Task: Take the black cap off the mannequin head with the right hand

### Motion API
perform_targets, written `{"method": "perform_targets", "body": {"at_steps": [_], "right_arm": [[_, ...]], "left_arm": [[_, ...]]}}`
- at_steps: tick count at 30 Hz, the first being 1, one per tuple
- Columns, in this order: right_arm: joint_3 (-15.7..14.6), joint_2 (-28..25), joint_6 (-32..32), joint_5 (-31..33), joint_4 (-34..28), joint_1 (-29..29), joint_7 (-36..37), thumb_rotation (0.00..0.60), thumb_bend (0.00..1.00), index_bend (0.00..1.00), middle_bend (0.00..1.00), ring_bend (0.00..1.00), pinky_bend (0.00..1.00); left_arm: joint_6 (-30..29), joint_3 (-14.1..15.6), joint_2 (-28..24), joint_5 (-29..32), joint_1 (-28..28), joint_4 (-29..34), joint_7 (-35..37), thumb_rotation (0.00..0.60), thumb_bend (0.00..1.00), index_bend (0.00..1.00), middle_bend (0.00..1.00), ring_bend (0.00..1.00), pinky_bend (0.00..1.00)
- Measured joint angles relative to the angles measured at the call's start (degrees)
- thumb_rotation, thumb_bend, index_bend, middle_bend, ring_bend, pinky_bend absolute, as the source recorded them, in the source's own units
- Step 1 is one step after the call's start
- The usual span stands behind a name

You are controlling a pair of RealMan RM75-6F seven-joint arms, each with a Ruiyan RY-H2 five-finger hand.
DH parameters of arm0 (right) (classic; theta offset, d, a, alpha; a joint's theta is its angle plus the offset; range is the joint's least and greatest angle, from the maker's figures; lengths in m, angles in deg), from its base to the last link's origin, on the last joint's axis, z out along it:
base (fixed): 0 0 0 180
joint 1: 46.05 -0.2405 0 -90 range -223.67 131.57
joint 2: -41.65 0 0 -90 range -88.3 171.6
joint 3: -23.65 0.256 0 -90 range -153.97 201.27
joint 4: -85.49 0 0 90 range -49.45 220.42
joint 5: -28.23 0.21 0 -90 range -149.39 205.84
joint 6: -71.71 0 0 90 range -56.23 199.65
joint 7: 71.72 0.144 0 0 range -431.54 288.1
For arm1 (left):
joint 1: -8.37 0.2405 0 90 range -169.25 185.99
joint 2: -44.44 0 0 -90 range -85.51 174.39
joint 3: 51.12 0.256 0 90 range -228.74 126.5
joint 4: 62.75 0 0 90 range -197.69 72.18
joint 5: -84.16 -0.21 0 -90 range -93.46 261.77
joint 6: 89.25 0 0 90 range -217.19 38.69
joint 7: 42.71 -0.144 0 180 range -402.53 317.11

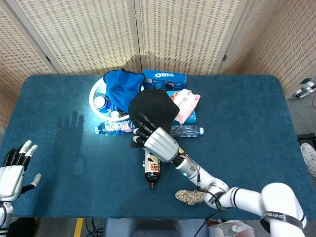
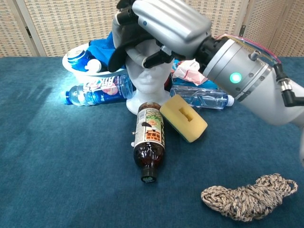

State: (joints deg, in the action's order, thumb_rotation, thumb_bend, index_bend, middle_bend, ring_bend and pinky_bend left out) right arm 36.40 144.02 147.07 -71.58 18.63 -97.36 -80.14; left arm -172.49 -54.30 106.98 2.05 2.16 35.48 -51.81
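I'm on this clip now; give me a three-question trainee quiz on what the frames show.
1. True or false: the right hand grips the black cap.
2. What touches the dark bottle lying in front of the mannequin head? A) yellow sponge B) rope bundle C) Oreo box
3. Fill in: the left hand holds ____.

Key: 1 true; 2 A; 3 nothing
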Motion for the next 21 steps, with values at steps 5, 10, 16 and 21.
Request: {"method": "perform_targets", "body": {"at_steps": [5, 10, 16, 21], "right_arm": [[1.4, 0.4, 0.9, 0.3, 0.8, -1.4, 0.0, 0.6, 0.57, 0.7, 0.4, 0.16, 0.0], [1.7, 0.4, 1.7, 0.2, 1.1, -1.9, 0.1, 0.6, 0.57, 0.7, 0.4, 0.16, 0.0], [3.6, 1.0, 2.5, 1.1, 2.6, -3.2, -1.7, 0.6, 0.57, 0.7, 0.4, 0.16, 0.0], [5.1, 1.5, 2.9, 1.8, 3.7, -4.4, -3.3, 0.6, 0.57, 0.7, 0.4, 0.16, 0.0]], "left_arm": [[-0.1, 0.0, 0.0, -0.1, 0.0, 0.0, 0.1, 0.6, 0.29, 0.0, 0.0, 0.0, 0.0], [-0.3, 0.0, -0.1, 0.0, 0.2, 0.0, 0.3, 0.6, 0.29, 0.0, 0.0, 0.0, 0.0], [-0.3, 0.0, -0.2, -0.3, 0.1, -0.1, 0.6, 0.6, 0.29, 0.0, 0.0, 0.0, 0.0], [-0.2, 0.0, -0.1, -0.5, 0.0, -0.2, 0.8, 0.6, 0.29, 0.0, 0.0, 0.0, 0.0]]}}
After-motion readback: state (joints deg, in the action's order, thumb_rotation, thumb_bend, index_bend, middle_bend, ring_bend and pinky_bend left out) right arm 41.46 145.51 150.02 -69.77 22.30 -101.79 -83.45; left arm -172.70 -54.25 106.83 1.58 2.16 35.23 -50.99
